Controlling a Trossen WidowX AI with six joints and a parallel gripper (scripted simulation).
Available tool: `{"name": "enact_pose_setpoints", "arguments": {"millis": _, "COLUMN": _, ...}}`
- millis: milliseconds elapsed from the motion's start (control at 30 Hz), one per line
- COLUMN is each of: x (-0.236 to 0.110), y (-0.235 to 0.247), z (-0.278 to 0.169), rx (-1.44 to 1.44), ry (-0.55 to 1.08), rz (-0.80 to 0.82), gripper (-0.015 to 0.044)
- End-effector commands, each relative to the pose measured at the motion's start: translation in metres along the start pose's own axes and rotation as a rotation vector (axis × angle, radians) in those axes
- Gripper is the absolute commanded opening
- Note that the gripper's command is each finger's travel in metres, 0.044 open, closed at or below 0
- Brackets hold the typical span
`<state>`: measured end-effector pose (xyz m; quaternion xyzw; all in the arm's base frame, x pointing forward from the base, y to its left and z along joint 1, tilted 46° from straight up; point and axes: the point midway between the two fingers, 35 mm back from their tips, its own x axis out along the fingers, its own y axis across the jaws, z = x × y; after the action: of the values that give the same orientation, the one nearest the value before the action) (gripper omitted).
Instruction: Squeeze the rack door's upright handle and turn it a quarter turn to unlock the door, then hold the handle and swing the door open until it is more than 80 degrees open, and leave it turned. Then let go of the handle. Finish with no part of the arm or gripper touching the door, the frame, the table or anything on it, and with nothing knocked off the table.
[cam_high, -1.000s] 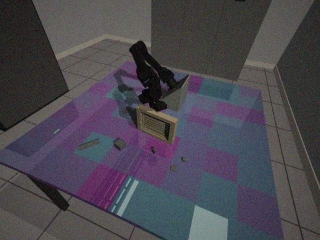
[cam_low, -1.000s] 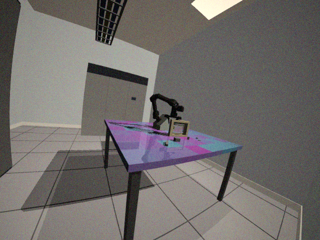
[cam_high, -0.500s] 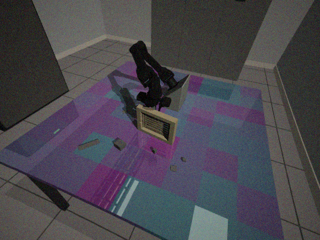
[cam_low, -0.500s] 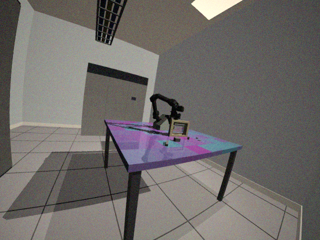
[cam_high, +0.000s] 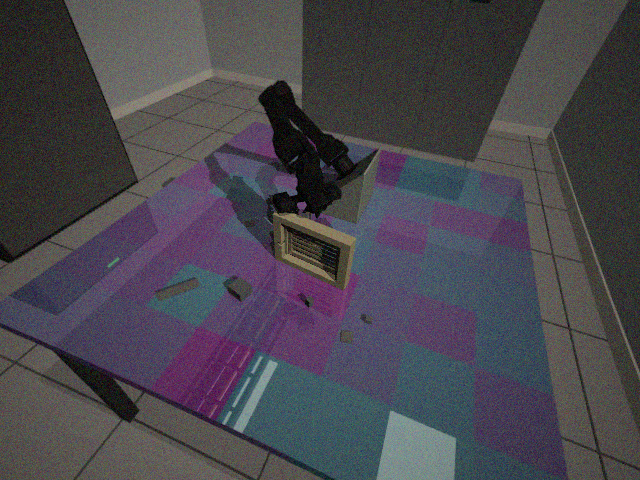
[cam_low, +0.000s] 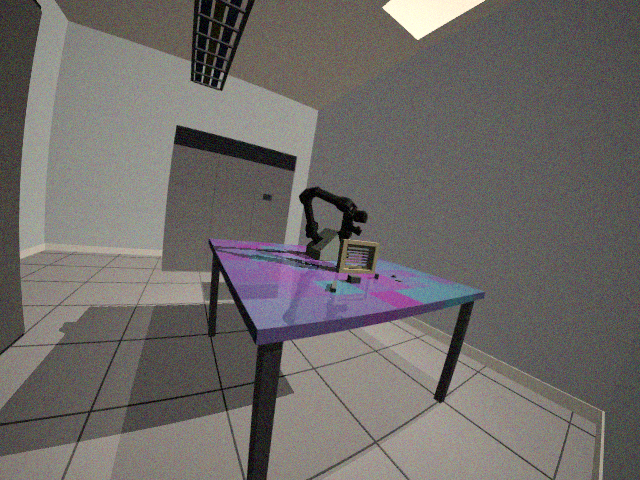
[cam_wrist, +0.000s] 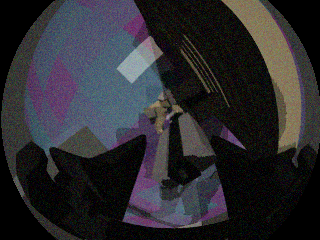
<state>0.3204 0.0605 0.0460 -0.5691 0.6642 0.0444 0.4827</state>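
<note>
The tool (cam_high: 308, 211) (cam_wrist: 179, 140) is held fairly wide, with nothing gripped. The cream-coloured frame (cam_high: 314, 223) (cam_low: 340, 258) stands on the bench (cam_high: 439, 330) (cam_low: 305, 325), just beside the tool. The handle cannot be made out; it should be straddled squarely before squeezing.

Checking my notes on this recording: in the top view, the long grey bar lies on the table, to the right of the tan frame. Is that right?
Not quite: the side is wrong. The top view shows the long grey bar on the table, to the left of the tan frame.
</note>
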Motion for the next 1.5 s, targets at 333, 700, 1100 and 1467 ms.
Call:
{"name": "enact_pose_setpoints", "arguments": {"millis": 333, "x": 0.0028, "y": -0.001, "z": 0.0024, "rx": -0.659, "ry": -0.004, "rz": 0.001, "gripper": 0.0297}}
{"name": "enact_pose_setpoints", "arguments": {"millis": 700, "x": 0.0028, "y": -0.001, "z": 0.0023, "rx": -0.782, "ry": -0.004, "rz": 0.001, "gripper": 0.0277}}
{"name": "enact_pose_setpoints", "arguments": {"millis": 1100, "x": 0.0028, "y": -0.001, "z": 0.0023, "rx": -0.782, "ry": -0.004, "rz": 0.001, "gripper": 0.0197}}
{"name": "enact_pose_setpoints", "arguments": {"millis": 1467, "x": 0.0028, "y": -0.001, "z": 0.0023, "rx": -0.782, "ry": -0.004, "rz": 0.001, "gripper": 0.0124}}
